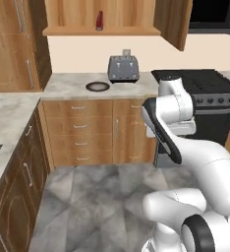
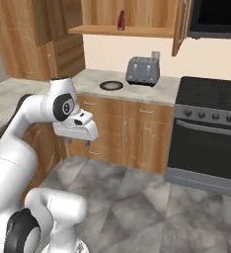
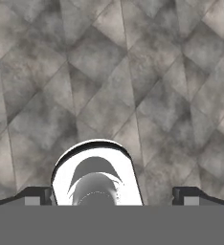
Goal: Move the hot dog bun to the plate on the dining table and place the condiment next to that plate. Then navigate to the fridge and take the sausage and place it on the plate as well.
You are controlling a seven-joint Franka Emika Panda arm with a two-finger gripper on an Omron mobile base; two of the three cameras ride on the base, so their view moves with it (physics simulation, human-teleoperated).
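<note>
A small red condiment (image 1: 99, 20) (image 2: 121, 20) bottle stands upright on the open wooden shelf above the counter, far from my hand. My gripper (image 2: 77, 142) hangs off the folded arm over the tiled floor and points straight down. In the hand view the gripper (image 3: 112, 196) is open, its two dark fingertips (image 3: 35, 196) wide apart with floor tiles and part of my own white body beyond them. The hot dog bun, the plate, the dining table, the fridge and the sausage are out of view.
A dark-rimmed round plate (image 1: 98, 86) (image 2: 111, 85) and a grey toaster (image 1: 123, 68) (image 2: 142, 70) sit on the stone counter (image 1: 63, 86). A black stove (image 1: 210, 101) (image 2: 209, 128) stands to the right. Wooden drawers line the back and left; grey floor (image 2: 152, 207) lies open ahead.
</note>
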